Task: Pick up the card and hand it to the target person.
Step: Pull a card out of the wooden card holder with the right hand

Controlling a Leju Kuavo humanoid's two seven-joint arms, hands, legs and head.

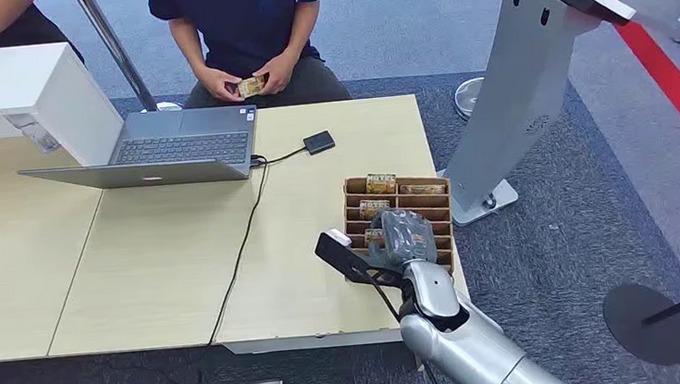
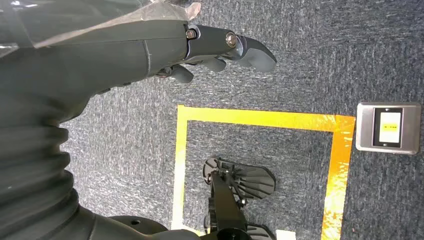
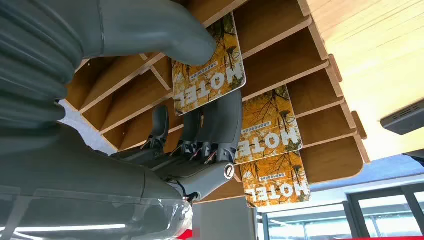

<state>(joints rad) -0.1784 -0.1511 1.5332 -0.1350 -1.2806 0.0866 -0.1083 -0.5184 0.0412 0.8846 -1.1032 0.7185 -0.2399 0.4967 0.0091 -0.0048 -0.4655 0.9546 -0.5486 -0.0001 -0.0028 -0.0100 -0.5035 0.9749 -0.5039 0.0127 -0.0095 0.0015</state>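
- At lower centre of the head view, the right hand [image 1: 403, 238] reaches into the brown wooden slotted card rack [image 1: 434, 204] at the right end of the pale wooden table [image 1: 166, 263].
- Up close in the right wrist view, the thick grey thumb [image 3: 165, 30] lies on the face of the yellow leaf-printed hotel card [image 3: 210, 67] while the dark fingers [image 3: 220, 122] sit behind it, so the hand looks clamped on that card, which is not yet out of its slot.
- Two more matching cards [image 3: 272, 152] stand in neighbouring slots of the rack.
- Over grey carpet marked with yellow tape [image 2: 260, 117], the left hand [image 2: 210, 50] hangs with its fingers loosely curled and nothing in them.
- At top centre of the head view, a seated person in a dark shirt [image 1: 243, 24] already holds a similar card in both hands behind the open grey laptop [image 1: 170, 151].
- Judged from this, the step in hand is the grasp; the handover has not begun.
- Next, the card should be drawn straight out along its slot without snagging the dividers, then carried across the table towards the person.
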